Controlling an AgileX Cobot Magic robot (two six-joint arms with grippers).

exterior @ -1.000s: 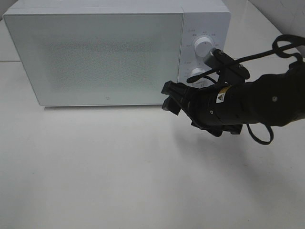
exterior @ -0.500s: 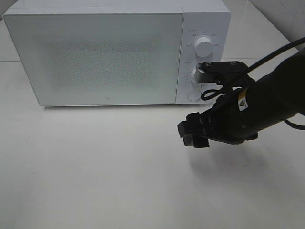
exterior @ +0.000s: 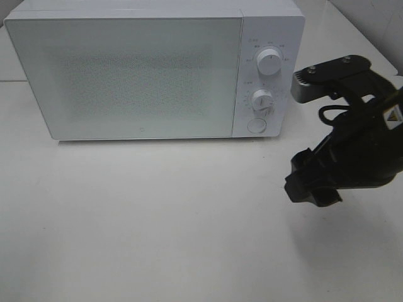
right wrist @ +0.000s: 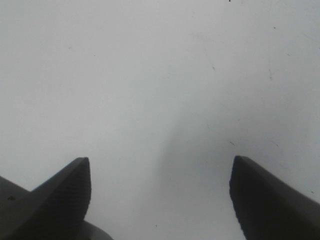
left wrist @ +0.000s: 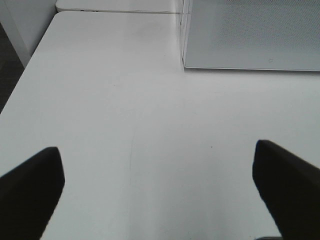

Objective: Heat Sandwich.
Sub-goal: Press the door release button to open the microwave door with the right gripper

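Observation:
The sandwich is out of view in every frame. A white microwave [exterior: 151, 69] stands at the back of the table with its door shut; two knobs and a round button sit on its right panel. My right gripper [exterior: 308, 182] hovers over the table at the right, in front of and to the right of the panel, open with nothing between its fingers [right wrist: 70, 195]. In the left wrist view my left gripper [left wrist: 157, 185] is open and empty above bare tabletop, with the microwave [left wrist: 250, 35] door's lower corner ahead of it. The left arm does not show in the exterior high view.
The white table [exterior: 138, 220] stretches in front of the microwave. In the left wrist view the table's edge [left wrist: 25, 75] drops to a dark floor on one side. A cable loops off the right arm [exterior: 359, 126].
My right arm has pulled back from in front of the microwave's control panel, moving right and toward the table's front. Its gripper stays open. The microwave door stays shut.

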